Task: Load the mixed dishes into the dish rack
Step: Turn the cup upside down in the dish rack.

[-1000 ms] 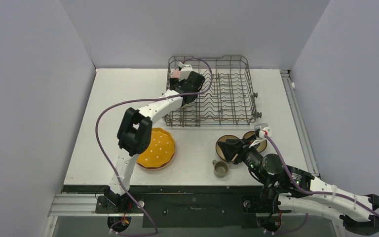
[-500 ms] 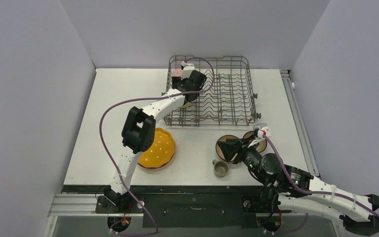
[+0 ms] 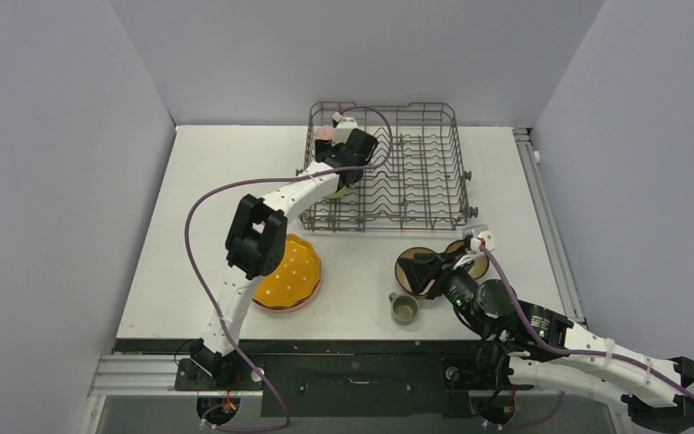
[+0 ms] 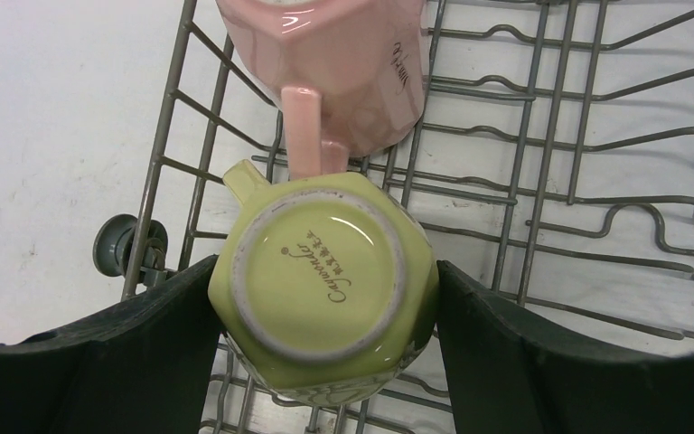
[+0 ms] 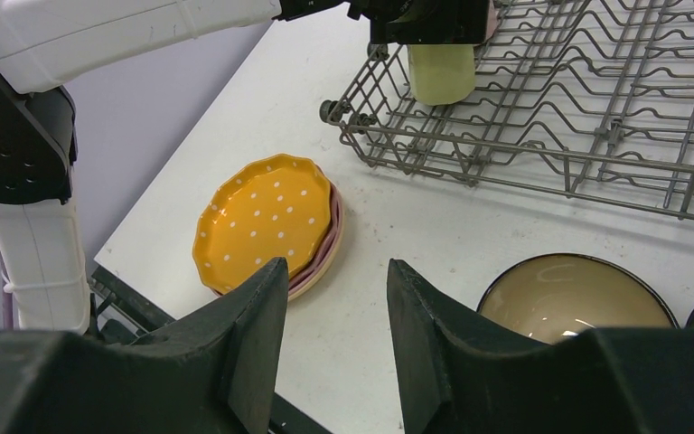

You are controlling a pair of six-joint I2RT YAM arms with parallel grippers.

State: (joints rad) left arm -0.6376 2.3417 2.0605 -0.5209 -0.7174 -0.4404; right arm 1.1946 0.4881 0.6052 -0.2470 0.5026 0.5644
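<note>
The left arm [image 3: 298, 192] and right arm [image 3: 578, 362] have white shells, black joint blocks and a purple cable [image 3: 187, 237] each. The fingers of the right gripper [image 5: 334, 267] are wedge-shaped, black or perhaps dark green.

White tabletop [image 3: 226, 172], grey walls [image 3: 343, 54] on 3 sides, metal rail [image 3: 551, 226] along table's right edge.

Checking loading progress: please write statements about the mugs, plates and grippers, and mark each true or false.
1. The left gripper grips the pale yellow mug bottom-up in the dish rack. True.
2. The pink mug lies outside the rack. False: it is inside, beside the pale yellow mug.
3. The orange plate lies on the pink plate. True.
4. The right gripper is shut on a dish. False: it is open and empty.
</note>
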